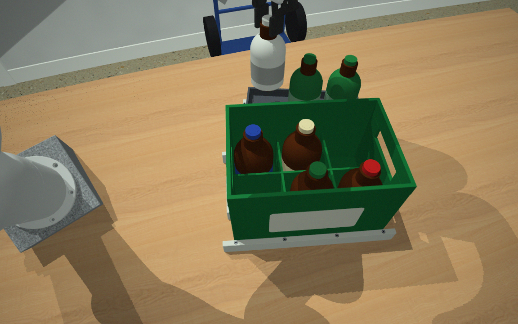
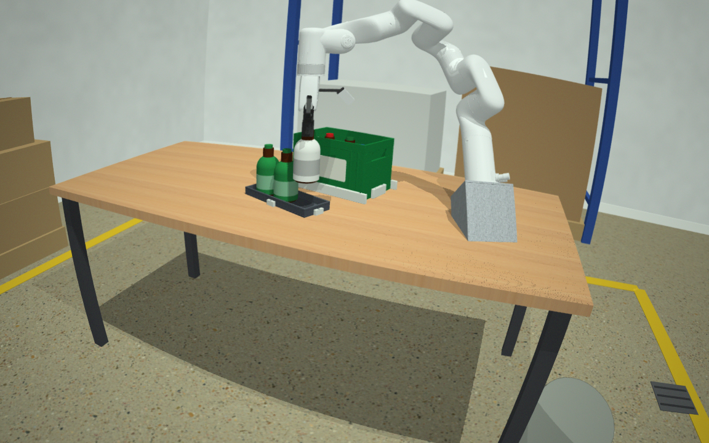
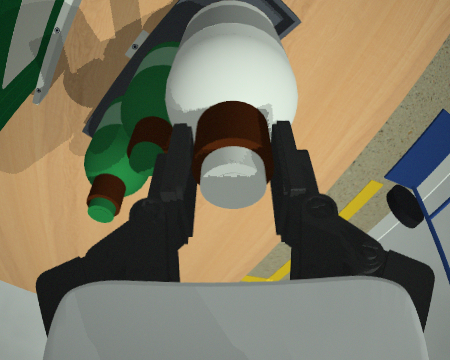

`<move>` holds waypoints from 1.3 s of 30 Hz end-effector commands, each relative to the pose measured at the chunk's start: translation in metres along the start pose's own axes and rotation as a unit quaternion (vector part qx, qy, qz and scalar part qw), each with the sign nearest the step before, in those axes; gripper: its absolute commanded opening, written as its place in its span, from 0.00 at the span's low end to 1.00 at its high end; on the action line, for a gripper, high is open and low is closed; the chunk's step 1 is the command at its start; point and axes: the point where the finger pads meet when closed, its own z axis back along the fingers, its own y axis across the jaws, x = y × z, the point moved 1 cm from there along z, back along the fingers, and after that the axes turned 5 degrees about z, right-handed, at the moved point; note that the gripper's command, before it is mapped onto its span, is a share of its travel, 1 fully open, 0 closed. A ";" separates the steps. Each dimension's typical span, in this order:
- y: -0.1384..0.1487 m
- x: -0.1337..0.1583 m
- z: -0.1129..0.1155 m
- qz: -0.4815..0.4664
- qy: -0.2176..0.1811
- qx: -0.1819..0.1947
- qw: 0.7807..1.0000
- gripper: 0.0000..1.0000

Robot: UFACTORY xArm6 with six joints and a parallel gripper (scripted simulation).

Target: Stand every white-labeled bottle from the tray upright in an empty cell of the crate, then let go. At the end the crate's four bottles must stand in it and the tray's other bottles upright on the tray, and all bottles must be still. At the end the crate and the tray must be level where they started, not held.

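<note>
Wrist view: tool (image 3: pixel 232 156) clamps white-labeled bottle (image 3: pixel 233 74), seemingly above tray (image 3: pixel 285 16).

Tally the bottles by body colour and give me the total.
Brown, in the crate: 4 (blue cap, cream cap, green cap, red cap)
Green, on the tray: 2 ()
White, held by the claw: 1
Total: 7
</note>
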 end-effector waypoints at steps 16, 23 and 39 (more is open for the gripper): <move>0.000 0.001 0.006 -0.001 -0.002 0.001 1.000 0.00; 0.000 0.001 0.010 -0.001 -0.002 0.001 1.000 0.00; 0.000 0.001 0.027 -0.001 -0.002 0.001 1.000 0.00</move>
